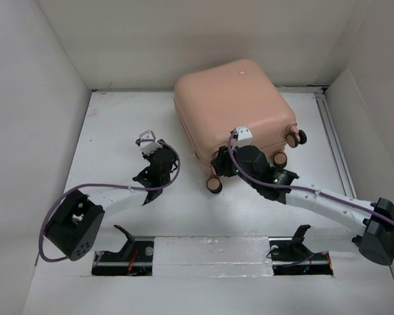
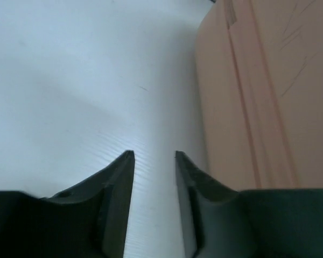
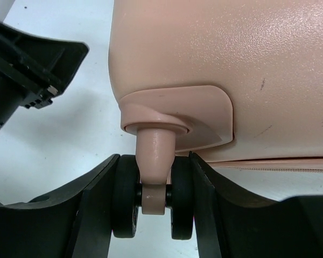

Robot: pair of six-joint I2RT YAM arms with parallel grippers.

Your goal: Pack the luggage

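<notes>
Right end effector [image 3: 154,161], clenched on a pink-and-black caster wheel [image 3: 127,196] of the pale pink hard-shell suitcase [image 1: 233,105] lying closed at the far side of the white counter [image 1: 118,125]. Shell probably rigid, smooth, light; wheels and seam offer purchase. Left end effector [image 2: 154,156], slightly parted, empty, beside the suitcase; white back wall [image 1: 184,39] farther back.

top: above-behind, far | left wrist: low, beside luggage [image 2: 269,107] | right wrist: close on wheel [image 3: 153,207] | shared: luggage
</notes>
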